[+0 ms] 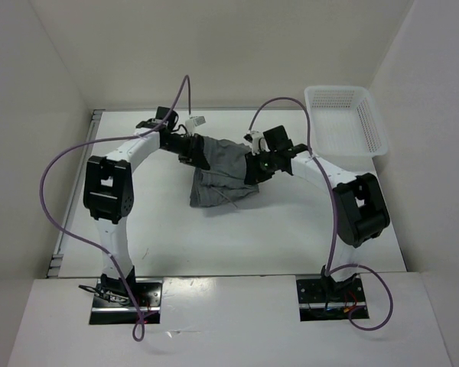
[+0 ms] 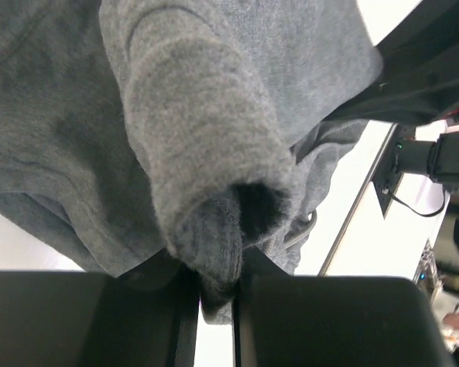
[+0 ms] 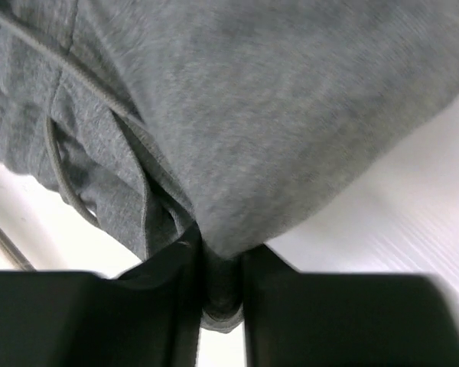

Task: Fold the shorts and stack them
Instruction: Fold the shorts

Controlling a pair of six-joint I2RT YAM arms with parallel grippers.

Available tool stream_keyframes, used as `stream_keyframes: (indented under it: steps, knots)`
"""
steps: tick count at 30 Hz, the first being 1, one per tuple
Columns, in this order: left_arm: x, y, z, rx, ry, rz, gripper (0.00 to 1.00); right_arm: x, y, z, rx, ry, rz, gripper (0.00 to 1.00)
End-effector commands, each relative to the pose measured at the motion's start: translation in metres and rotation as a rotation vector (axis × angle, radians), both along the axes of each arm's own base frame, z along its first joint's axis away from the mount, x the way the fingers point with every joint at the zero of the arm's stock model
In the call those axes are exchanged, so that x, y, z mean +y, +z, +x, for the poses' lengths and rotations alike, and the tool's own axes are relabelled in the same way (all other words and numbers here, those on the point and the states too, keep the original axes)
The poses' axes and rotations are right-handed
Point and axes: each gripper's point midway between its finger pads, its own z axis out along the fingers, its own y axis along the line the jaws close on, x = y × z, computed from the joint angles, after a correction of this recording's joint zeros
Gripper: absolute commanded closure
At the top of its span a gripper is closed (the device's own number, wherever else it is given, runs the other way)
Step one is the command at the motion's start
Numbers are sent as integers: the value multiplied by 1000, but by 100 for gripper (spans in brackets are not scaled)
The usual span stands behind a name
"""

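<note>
My left gripper (image 2: 216, 294) and right gripper (image 3: 220, 283) each pinch a small bunch of the shorts (image 1: 223, 172), which hang between them mid-frame. Such thin bites could slip, I judge, dropping one side.

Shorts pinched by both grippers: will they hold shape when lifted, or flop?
Likely floppy: the shorts sag in folds between the left gripper and the right gripper. Probably light and grippy enough: a small bunched pinch at each seems to carry them. The drawstring dangles loose and might snag.
</note>
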Motion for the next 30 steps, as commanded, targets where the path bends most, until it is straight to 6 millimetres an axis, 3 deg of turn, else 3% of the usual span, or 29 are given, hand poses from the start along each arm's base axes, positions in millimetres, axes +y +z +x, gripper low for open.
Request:
stream_keyframes:
  steps: [1,3,4,5,9,11,15,17,20,22,23,24,25,26,27,28,30]
  knots:
    - [-15,-9,17,-38,-51,-36,88,-27,-11,-12,11,1,-105,72]
    - [-17,-7,34,-69,-47,-31,85,-32,-6,-1,-26,-31,-137,55]
    - [-16,-18,42,-65,-37,-10,85,-35,-6,5,-47,-49,-156,45]
    - [-16,-18,48,-77,-31,-1,82,-49,-8,13,-72,-91,-213,39]
    - [-17,-9,72,-149,-18,10,79,-70,0,29,-137,-154,-265,37]
    - [-19,10,88,-215,-12,7,79,-76,3,32,-155,-157,-276,39]
    - [-29,27,89,-247,-29,-2,79,-74,-1,21,-129,-115,-263,35]
    - [-27,20,84,-224,-24,12,78,-74,3,21,-143,-107,-264,34]
    - [-13,-8,79,-180,16,81,78,-78,15,31,-199,-107,-294,34]
    - [-2,-16,83,-184,49,118,69,-74,42,50,-284,-123,-274,34]
    - [-1,-22,85,-183,54,126,49,-74,52,56,-310,-134,-271,34]
    - [9,-26,91,-189,85,167,39,-71,60,65,-335,-139,-260,34]
    - [12,-33,93,-181,95,188,31,-64,83,75,-384,-142,-228,34]
    - [13,-31,98,-201,104,197,15,-57,86,82,-402,-136,-219,34]
    - [17,-32,103,-218,121,219,6,-44,104,90,-453,-118,-200,34]
    - [18,-23,107,-242,128,221,0,-37,108,91,-474,-92,-201,34]
    - [27,5,121,-312,159,208,0,-18,116,100,-523,-65,-199,36]
